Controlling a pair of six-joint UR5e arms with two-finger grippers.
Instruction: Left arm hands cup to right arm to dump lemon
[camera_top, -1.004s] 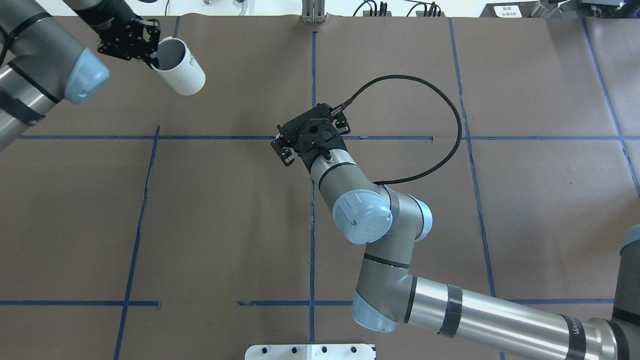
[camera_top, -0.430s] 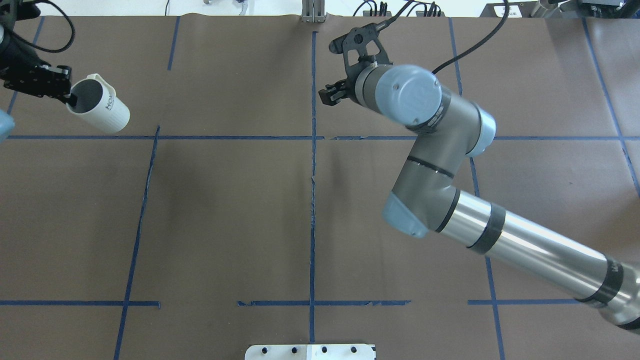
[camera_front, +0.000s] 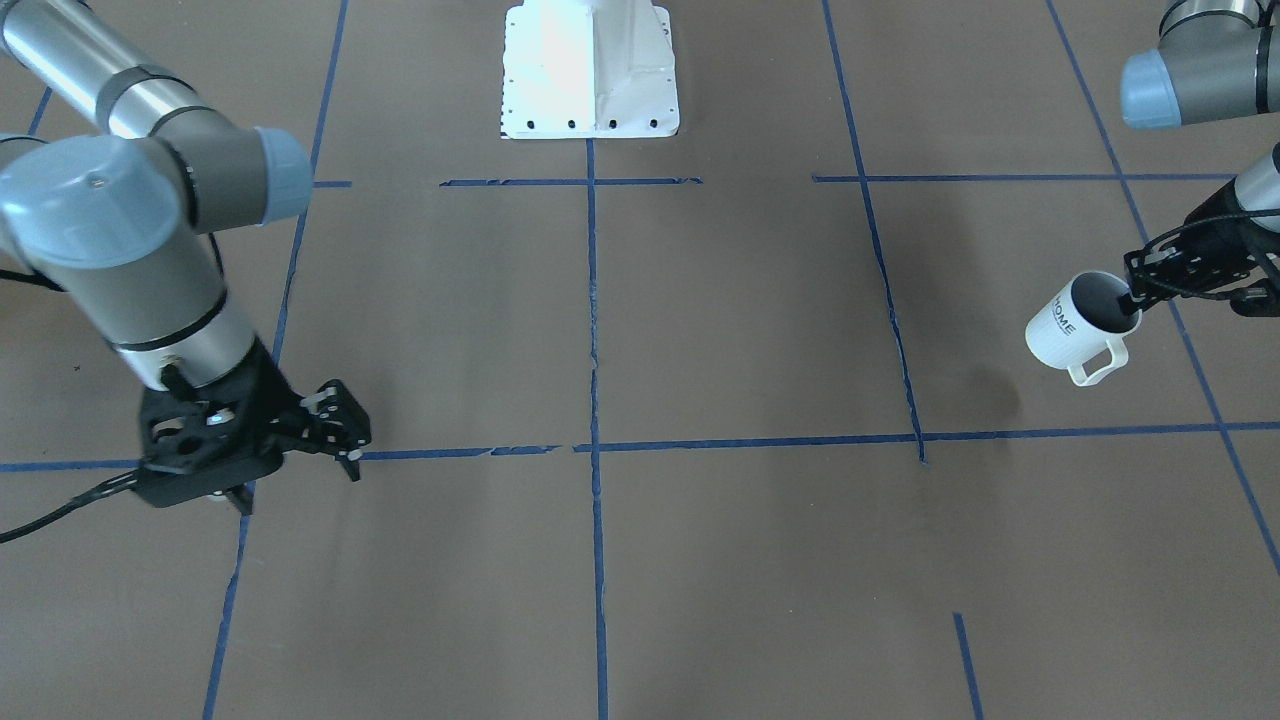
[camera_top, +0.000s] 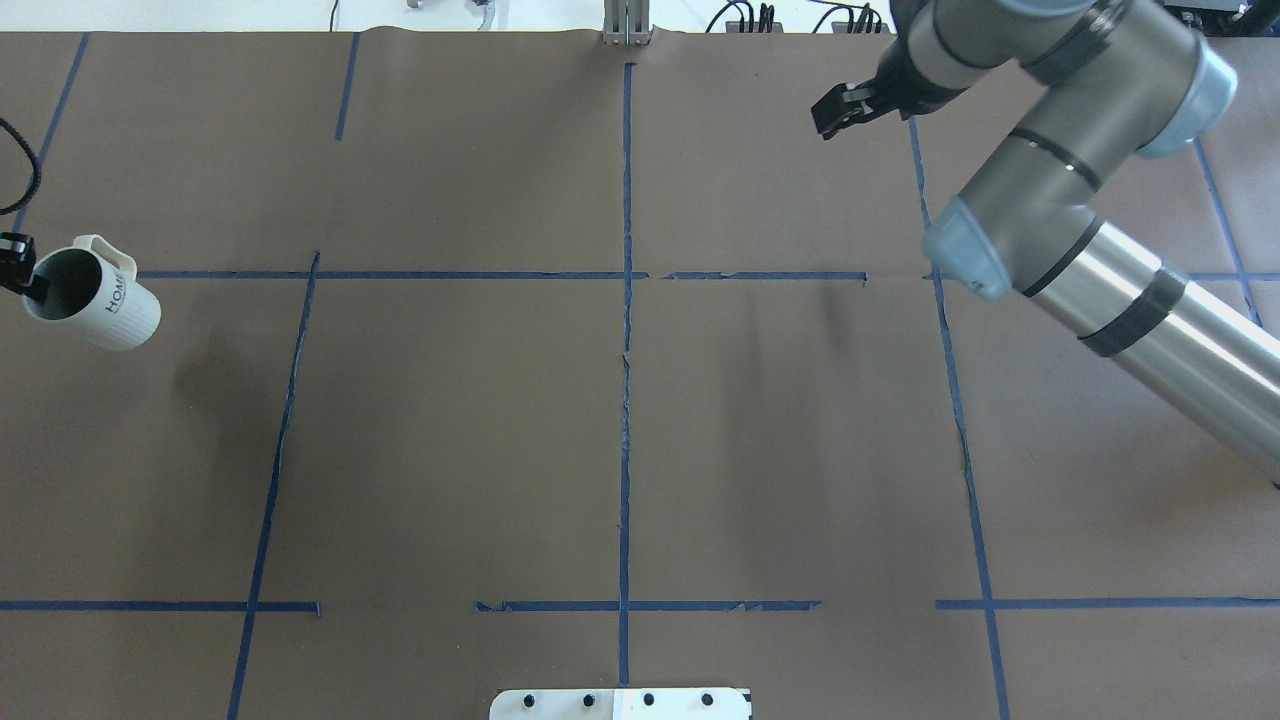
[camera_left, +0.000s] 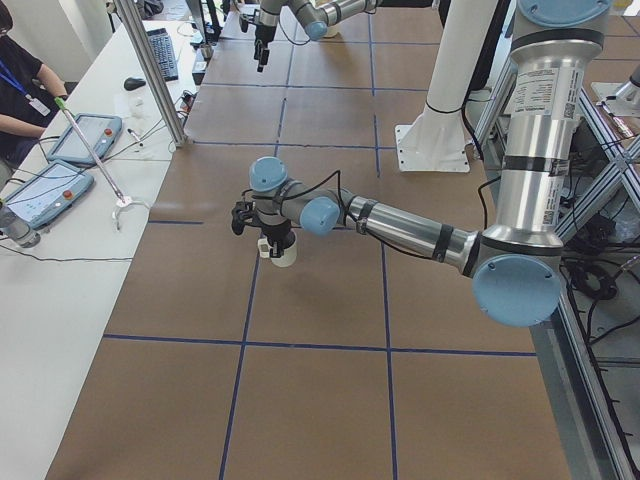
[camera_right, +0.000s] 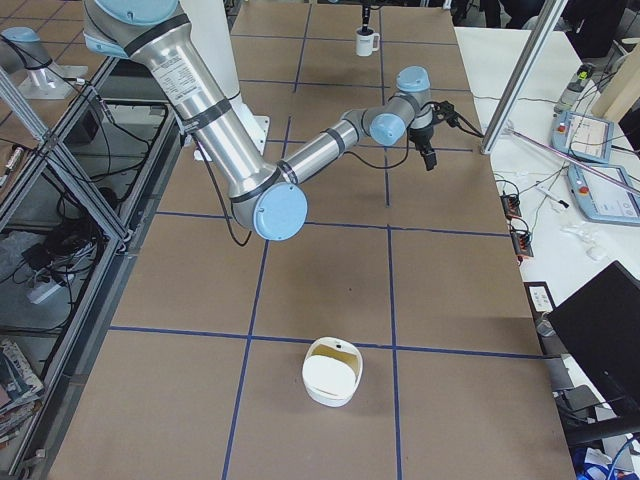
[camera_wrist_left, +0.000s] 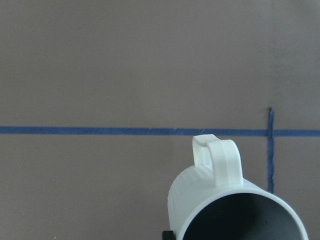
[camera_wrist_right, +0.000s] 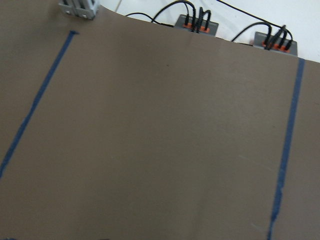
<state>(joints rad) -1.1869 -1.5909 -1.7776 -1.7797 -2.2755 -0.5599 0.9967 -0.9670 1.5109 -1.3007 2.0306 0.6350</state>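
The white ribbed cup (camera_top: 95, 297) with "HOME" lettering hangs tilted just above the table at its far left edge. My left gripper (camera_top: 22, 275) is shut on its rim, one finger inside. From the front the cup (camera_front: 1072, 322) shows its handle facing down and the left gripper (camera_front: 1132, 299) at its mouth. In the left wrist view the cup (camera_wrist_left: 220, 200) fills the lower right, its inside dark. No lemon is visible. My right gripper (camera_top: 838, 110) is open and empty over the far right of the table, and shows on the left from the front.
A white bowl (camera_right: 332, 371) sits on the table toward the robot's right end. The white base plate (camera_top: 620, 703) is at the near middle edge. Blue tape lines grid the brown table (camera_top: 450, 430). A person (camera_left: 22, 82) sits at a side bench with tablets.
The left arm carried the cup leftward and nearer, out to the table's left edge. The right arm swung from the table's middle to the far right, gripper still open.
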